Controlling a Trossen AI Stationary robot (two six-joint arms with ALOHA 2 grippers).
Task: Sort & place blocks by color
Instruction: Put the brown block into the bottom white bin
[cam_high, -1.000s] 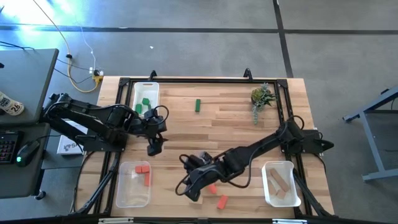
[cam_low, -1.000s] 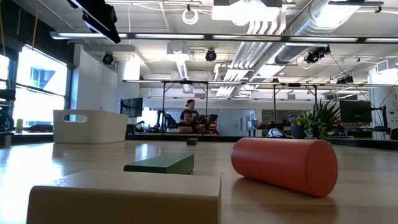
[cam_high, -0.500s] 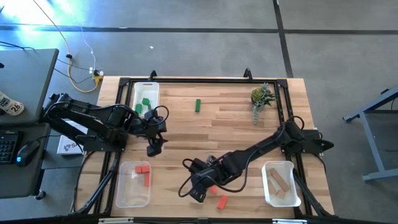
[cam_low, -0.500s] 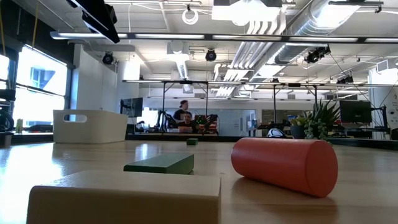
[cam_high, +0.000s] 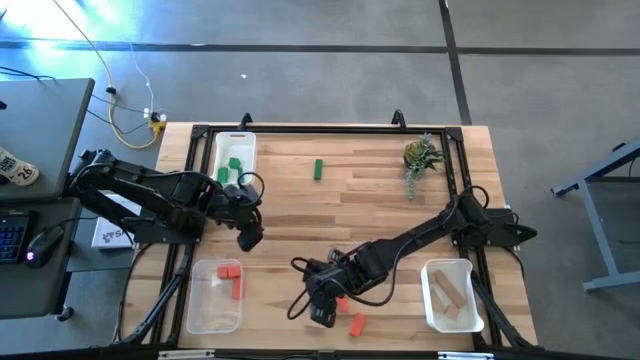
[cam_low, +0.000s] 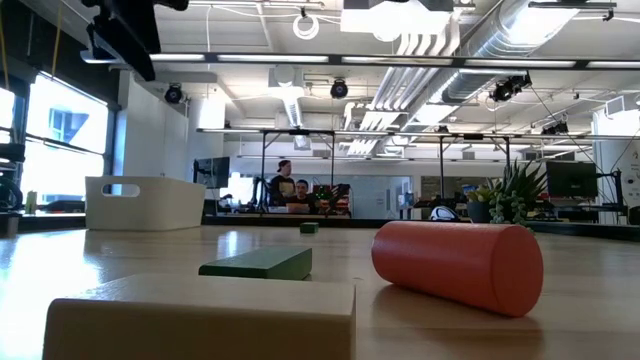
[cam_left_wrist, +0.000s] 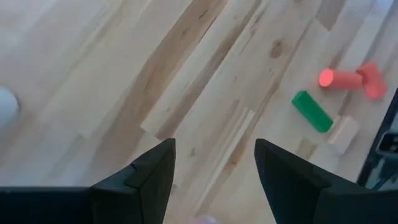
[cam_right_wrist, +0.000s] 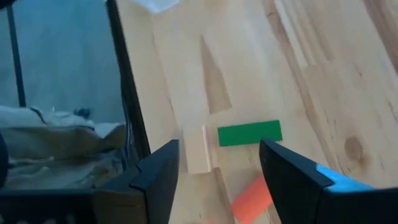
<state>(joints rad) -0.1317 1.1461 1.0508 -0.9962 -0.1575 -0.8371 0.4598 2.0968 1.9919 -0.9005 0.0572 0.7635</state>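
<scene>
The right gripper (cam_high: 322, 316) hangs over the near edge of the table (cam_high: 370, 190), fingers spread and empty, right above a green bar (cam_right_wrist: 249, 133), a tan block (cam_right_wrist: 197, 149) and a red-orange cylinder (cam_right_wrist: 252, 198) bunched together. The left gripper (cam_high: 250, 238) sits mid-left with fingers spread, empty too, over bare wood. Another green block (cam_high: 318, 169) lies alone far back.

Tan block (cam_low: 200, 318) — cut off by the low view's edge.

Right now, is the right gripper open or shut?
Open. In its wrist view the right gripper shows a wide gap between its fingers, holding nothing, above the green block and tan block.
</scene>
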